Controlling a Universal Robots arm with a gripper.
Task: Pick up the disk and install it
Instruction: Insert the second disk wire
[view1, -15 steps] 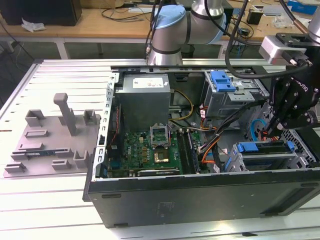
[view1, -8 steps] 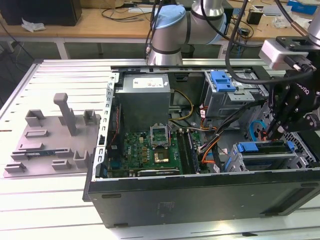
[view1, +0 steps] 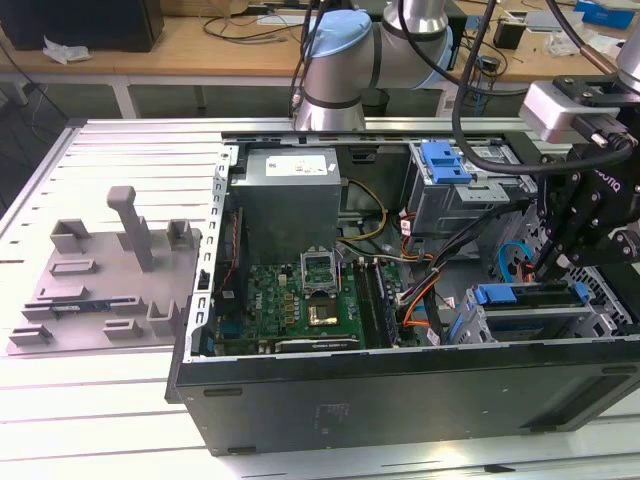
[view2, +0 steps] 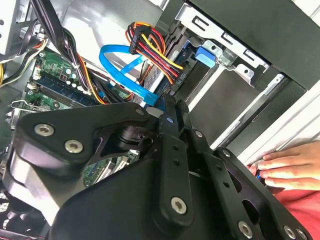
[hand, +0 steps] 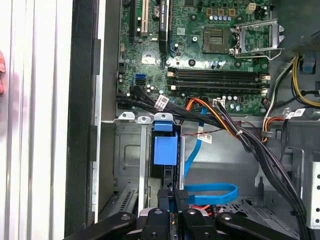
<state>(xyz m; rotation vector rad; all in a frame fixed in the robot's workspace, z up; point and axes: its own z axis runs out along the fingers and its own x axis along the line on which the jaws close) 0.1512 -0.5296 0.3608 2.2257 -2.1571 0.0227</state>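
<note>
The disk (view1: 530, 296) stands on edge in the metal drive cage (view1: 520, 322) at the front corner of the open computer case, on the exterior view's right, with its blue carrier rail along the top. In the first wrist view the disk's blue end (hand: 165, 150) sits in the cage slot, straight ahead of my gripper (hand: 173, 195). My gripper (view1: 548, 268) hangs over the disk's right part, fingers drawn close together with their tips at its edge. In the second wrist view the gripper (view2: 170, 106) points along the cage toward the disk's blue tab (view2: 205, 54).
A blue latch piece (view1: 445, 162) tops the rear drive cage. A cable bundle (hand: 220, 117) and a blue flat cable (hand: 210, 189) run beside the slot, with the motherboard (view1: 310, 300) beyond. A person's hand (view2: 295, 167) rests outside the case wall. A grey fixture (view1: 110, 270) lies on the exterior view's left.
</note>
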